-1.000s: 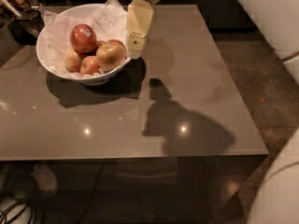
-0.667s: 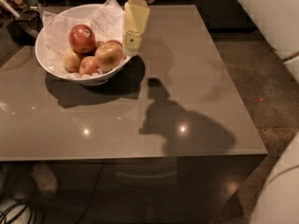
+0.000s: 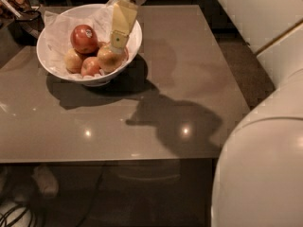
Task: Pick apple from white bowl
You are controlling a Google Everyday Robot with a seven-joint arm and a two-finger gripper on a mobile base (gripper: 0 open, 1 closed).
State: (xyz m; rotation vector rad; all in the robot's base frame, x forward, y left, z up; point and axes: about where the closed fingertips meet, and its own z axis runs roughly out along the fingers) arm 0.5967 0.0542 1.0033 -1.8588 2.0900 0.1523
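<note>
Gray table with white bowl at its far left corner, lined with crinkled white paper and holding 5 apples. The golden-yellow apple lies at the bowl's right side, beside the deep red apple. The yellow gripper hangs directly over the golden-yellow apple, tip at its top; its opening cannot be told.

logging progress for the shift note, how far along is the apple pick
Approach looks done: the yellow end effector hangs over the wide white paper-lined bowl, right above the large golden-yellow apple with a reddish blush. In hand: lining up the grasp; contact cannot be told. Left: gripping and lifting it out; the apple lies in the bowl.
</note>
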